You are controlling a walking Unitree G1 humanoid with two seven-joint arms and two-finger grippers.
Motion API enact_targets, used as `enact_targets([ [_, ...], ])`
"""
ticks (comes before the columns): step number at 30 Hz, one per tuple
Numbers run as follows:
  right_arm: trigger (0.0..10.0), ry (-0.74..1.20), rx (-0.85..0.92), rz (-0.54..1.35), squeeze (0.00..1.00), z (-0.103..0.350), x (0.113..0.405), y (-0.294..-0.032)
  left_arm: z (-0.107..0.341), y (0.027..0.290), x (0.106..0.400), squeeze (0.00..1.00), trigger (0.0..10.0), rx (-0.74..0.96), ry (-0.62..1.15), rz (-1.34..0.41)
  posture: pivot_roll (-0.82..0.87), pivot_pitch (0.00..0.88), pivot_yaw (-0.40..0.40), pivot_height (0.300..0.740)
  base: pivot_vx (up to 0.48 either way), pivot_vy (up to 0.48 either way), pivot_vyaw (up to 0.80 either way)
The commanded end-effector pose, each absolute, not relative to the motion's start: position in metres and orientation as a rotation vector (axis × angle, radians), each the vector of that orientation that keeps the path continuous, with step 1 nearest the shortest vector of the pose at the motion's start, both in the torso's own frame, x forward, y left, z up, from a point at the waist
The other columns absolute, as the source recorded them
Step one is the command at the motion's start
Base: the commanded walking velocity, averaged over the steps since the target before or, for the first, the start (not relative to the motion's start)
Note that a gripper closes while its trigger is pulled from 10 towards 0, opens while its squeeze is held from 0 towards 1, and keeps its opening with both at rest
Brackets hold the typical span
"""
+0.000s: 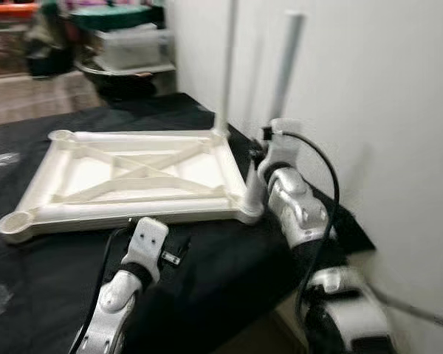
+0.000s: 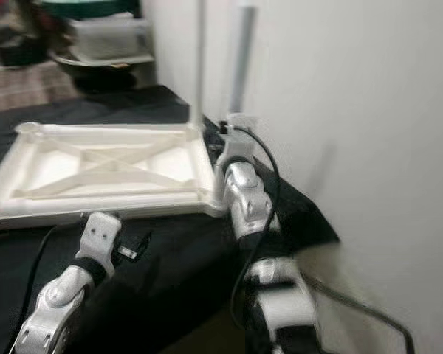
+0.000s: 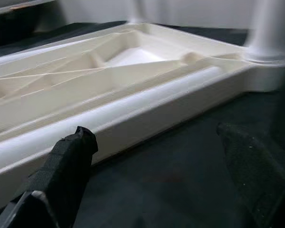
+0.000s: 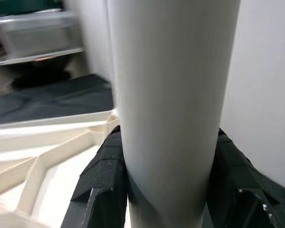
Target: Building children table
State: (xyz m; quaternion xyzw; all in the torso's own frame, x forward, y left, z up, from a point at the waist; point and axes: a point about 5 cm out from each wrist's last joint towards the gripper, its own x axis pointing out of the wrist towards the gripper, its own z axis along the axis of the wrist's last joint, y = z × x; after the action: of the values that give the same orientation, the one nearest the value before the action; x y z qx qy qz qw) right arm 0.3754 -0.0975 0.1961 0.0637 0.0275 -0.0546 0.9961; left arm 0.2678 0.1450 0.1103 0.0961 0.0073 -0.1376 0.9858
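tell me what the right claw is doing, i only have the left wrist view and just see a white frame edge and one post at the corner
Observer: The right claw is shut on the near-corner leg, fingers on both sides of it.
Operator: is that leg in its socket
Observer: It stands upright at the near right corner of the upturned tabletop; its foot is seated in the corner socket.
Operator: any other legs up
Observer: One more, the far-corner leg, stands upright by the wall. The two left corner sockets have no leg.
Operator: and my left claw
Observer: The left claw is open, low over the black cloth, just short of the tabletop's near edge.
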Motion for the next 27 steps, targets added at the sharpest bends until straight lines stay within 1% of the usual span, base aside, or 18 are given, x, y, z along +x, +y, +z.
enact_targets([
  [1, 10.0, 0.245, 0.173, -0.065, 0.0, 0.16, 0.362, -0.083, 0.11, 0.14, 0.27, 0.0, 10.0, 0.196, 0.02, -0.301, 0.1, 0.0, -0.069, 0.74, 0.0, 0.0, 0.0],
  [3, 10.0, 0.172, 0.205, 0.024, 0.0, 0.172, 0.361, -0.075, 0.11, 0.139, 0.27, 0.0, 10.0, 0.197, 0.019, -0.308, 0.1, 0.0, -0.069, 0.74, 0.0, 0.0, 0.0],
  [4, 10.0, 0.139, 0.205, 0.038, 0.56, 0.176, 0.361, -0.079, 0.11, 0.139, 0.271, 0.0, 10.0, 0.197, 0.019, -0.309, 0.1, 0.0, -0.069, 0.74, 0.0, 0.0, 0.0],
  [5, 10.0, 0.139, 0.205, 0.038, 0.56, 0.176, 0.361, -0.079, 0.11, 0.139, 0.271, 0.0, 10.0, 0.197, 0.019, -0.309, 0.1, 0.0, -0.069, 0.74, 0.0, 0.0, 0.0],
  [6, 10.0, 0.116, 0.205, 0.087, 1.0, 0.18, 0.363, -0.082, 0.11, 0.14, 0.271, 0.0, 10.0, 0.198, 0.018, -0.308, 0.1, 0.0, -0.069, 0.74, 0.0, 0.0, 0.0],
  [9, 10.0, 0.078, 0.196, 0.247, 1.0, 0.189, 0.37, -0.092, 0.11, 0.141, 0.271, 0.0, 10.0, 0.197, 0.017, -0.303, 0.09, 0.0, -0.073, 0.74, 0.0, 0.0, 0.0],
  [10, 10.0, 0.076, 0.193, 0.361, 0.0, 0.194, 0.37, -0.095, 0.11, 0.141, 0.271, 0.0, 10.0, 0.195, 0.017, -0.301, 0.09, 0.0, -0.071, 0.74, 0.0, 0.0, 0.0],
  [11, 10.0, 0.059, 0.196, 0.499, 0.0, 0.199, 0.368, -0.099, 0.11, 0.14, 0.271, 0.0, 10.0, 0.194, 0.018, -0.301, 0.09, 0.0, -0.071, 0.74, 0.0, 0.0, 0.0],
  [12, 10.0, 0.059, 0.196, 0.499, 0.0, 0.199, 0.368, -0.099, 0.11, 0.14, 0.271, 0.0, 10.0, 0.194, 0.018, -0.301, 0.09, 0.0, -0.071, 0.74, 0.0, 0.0, 0.0],
  [13, 10.0, 0.05, 0.146, 0.687, 0.0, 0.202, 0.36, -0.108, 0.109, 0.14, 0.27, 0.0, 10.0, 0.194, 0.019, -0.304, 0.08, 0.0, -0.07, 0.74, 0.0, 0.0, 0.0],
  [15, 10.0, 0.055, 0.105, 0.737, 0.0, 0.201, 0.355, -0.111, 0.109, 0.139, 0.27, 0.0, 10.0, 0.194, 0.02, -0.305, 0.08, 0.0, -0.07, 0.74, 0.0, 0.0, 0.0],
  [16, 4.5, 0.071, 0.035, 0.758, 0.0, 0.195, 0.355, -0.119, 0.109, 0.139, 0.27, 0.0, 10.0, 0.194, 0.02, -0.307, 0.08, 0.0, -0.068, 0.74, 0.0, 0.0, 0.0],
  [17, 4.5, 0.071, 0.035, 0.758, 0.0, 0.195, 0.355, -0.119, 0.109, 0.139, 0.27, 0.0, 10.0, 0.194, 0.02, -0.307, 0.08, 0.0, -0.068, 0.74, 0.0, 0.0, 0.0],
  [18, 0.0, 0.145, -0.033, 0.664, 0.0, 0.186, 0.364, -0.134, 0.109, 0.139, 0.271, 0.0, 10.0, 0.195, 0.019, -0.31, 0.09, 0.0, -0.069, 0.74, 0.0, 0.0, 0.0],
  [21, 0.0, 0.169, -0.052, 0.621, 0.0, 0.183, 0.368, -0.138, 0.11, 0.139, 0.272, 0.0, 10.0, 0.196, 0.018, -0.31, 0.09, 0.0, -0.069, 0.74, 0.0, 0.0, 0.0],
  [25, 0.0, 0.103, 0.142, 0.108, 0.0, 0.19, 0.383, -0.137, 0.11, 0.14, 0.271, 0.0, 10.0, 0.198, 0.014, -0.307, 0.09, 0.0, -0.071, 0.74, 0.0, 0.0, 0.0],
  [26, 0.0, 0.103, 0.142, 0.108, 0.0, 0.19, 0.383, -0.137, 0.11, 0.14, 0.271, 0.0, 10.0, 0.198, 0.014, -0.307, 0.09, 0.0, -0.071, 0.74, 0.0, 0.0, 0.0],
  [27, 0.0, 0.11, 0.19, -0.011, 0.0, 0.186, 0.38, -0.135, 0.11, 0.14, 0.271, 0.0, 10.0, 0.199, 0.015, -0.307, 0.09, 0.0, -0.071, 0.74, 0.0, 0.0, 0.0],
])
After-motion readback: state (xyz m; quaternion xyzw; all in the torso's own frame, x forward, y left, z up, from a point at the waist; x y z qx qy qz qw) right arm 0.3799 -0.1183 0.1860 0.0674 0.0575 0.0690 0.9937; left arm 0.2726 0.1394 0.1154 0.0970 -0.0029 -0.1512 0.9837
